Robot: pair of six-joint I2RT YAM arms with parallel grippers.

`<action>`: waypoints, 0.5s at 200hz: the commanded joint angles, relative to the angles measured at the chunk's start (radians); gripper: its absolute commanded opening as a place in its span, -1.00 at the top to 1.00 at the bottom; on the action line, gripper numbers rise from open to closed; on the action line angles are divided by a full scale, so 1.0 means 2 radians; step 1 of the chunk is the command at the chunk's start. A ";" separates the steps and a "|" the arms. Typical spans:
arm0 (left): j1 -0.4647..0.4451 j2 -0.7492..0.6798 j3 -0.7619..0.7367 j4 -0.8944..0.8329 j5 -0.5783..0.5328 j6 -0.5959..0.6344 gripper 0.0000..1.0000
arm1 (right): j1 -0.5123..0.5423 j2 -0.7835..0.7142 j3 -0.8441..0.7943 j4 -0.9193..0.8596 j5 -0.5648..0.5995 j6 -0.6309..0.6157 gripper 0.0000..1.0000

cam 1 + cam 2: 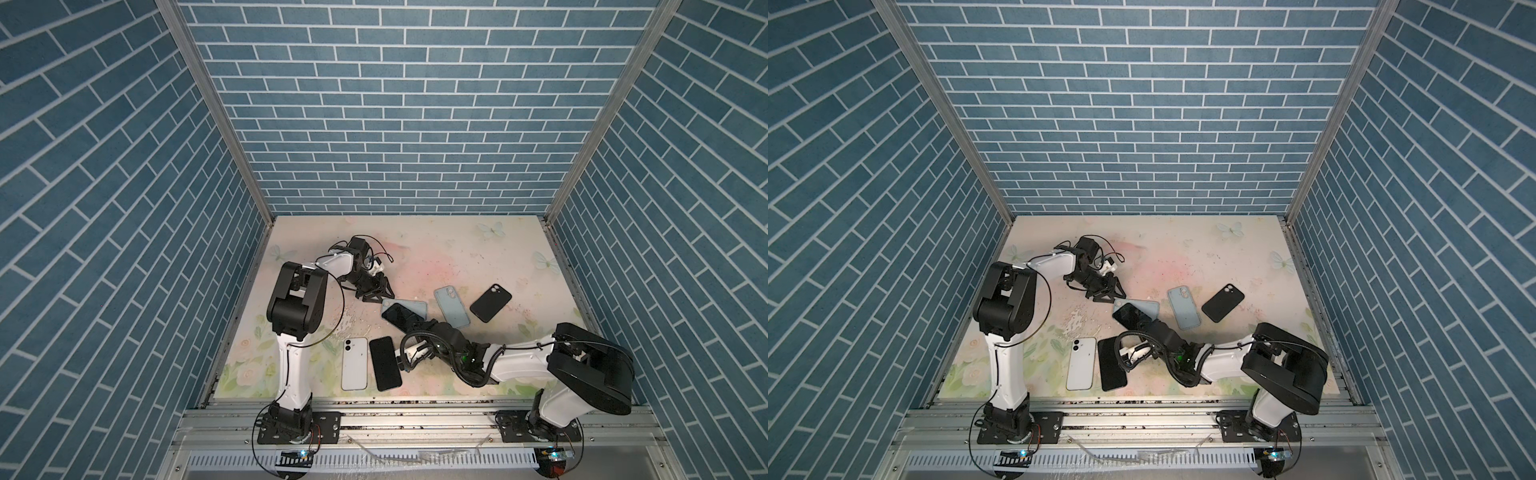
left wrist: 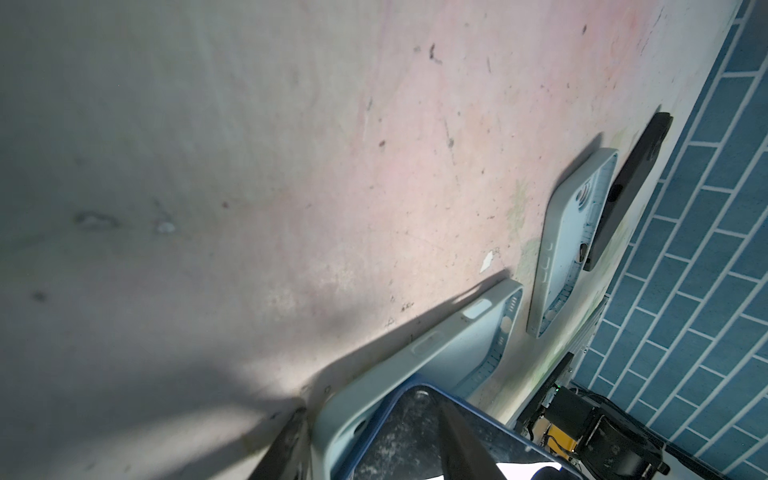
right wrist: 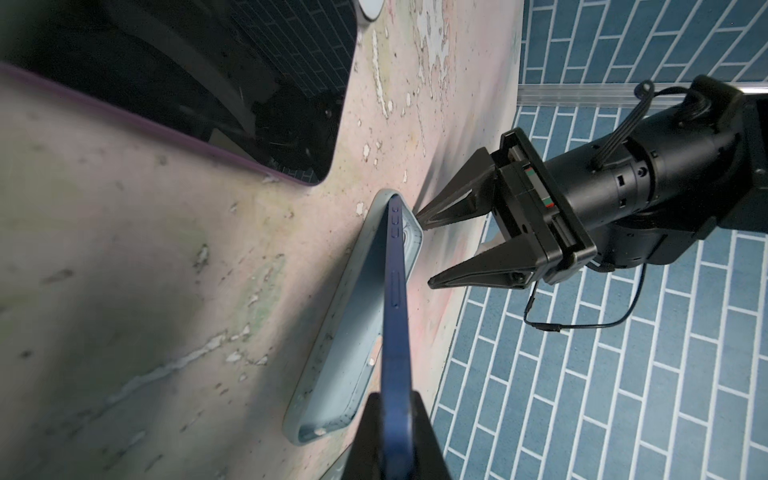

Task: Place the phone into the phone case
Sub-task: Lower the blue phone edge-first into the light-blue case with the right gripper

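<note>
In both top views the whole spread lay flat: a white phone back-up at lower left of the table, a black-screened phone just beside it, then the blue phone over the pale blue case at centre, with a spare pale case and a black case to the right. How the blue phone sat was not plain there. The right wrist view showed it on a slant, its far end down in the pale blue case and its near end raised. The left wrist view added the case's side wall with its button bumps and the phone's dusty screen. Bare mat ran from the phones to the back wall, and the black case lay nearest the right edge, apart from it. The left gripper had its fingers spread and held nothing. One tip stood just beside the case's corner, but contact could not be told. The right gripper was clamped tight on the blue phone's raised end.
</note>
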 commanded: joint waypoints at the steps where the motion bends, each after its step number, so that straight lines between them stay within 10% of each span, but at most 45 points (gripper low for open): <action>1: -0.003 0.005 0.006 0.004 0.020 -0.001 -0.03 | 0.000 -0.004 0.000 -0.025 -0.031 -0.016 1.00; 100: -0.028 0.010 -0.002 0.034 0.070 -0.026 -0.03 | -0.011 0.037 0.043 -0.019 -0.052 -0.036 1.00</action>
